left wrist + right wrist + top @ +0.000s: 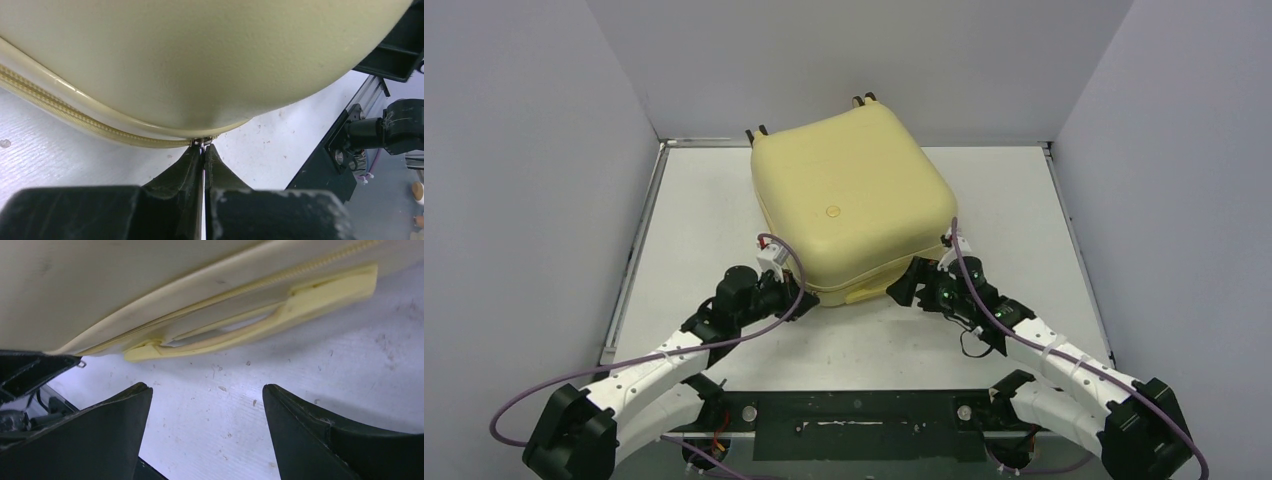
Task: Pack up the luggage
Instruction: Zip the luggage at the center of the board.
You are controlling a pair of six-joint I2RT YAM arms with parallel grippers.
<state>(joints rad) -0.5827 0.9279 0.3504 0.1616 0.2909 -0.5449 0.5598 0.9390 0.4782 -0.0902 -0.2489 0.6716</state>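
Note:
The luggage [854, 200] lies shut on the table, a pale yellow hard shell with its wheels [757, 131] at the far side. Its near left corner fills the left wrist view [200, 60], with the zipper [75, 117] running along the seam. My left gripper [203, 146] is shut on the small metal zipper pull [202, 142] at that corner [796, 293]. My right gripper [206, 387] stands open well above the table, short of the yellow carry handle [260, 322], with nothing between its fingers. From above it sits at the near right corner [906, 287].
The white table [1024, 200] is boxed in by grey walls on three sides. A black base rail [864, 425] runs along the near edge between the arm bases. The left gripper's fingers [30, 370] show at the left of the right wrist view.

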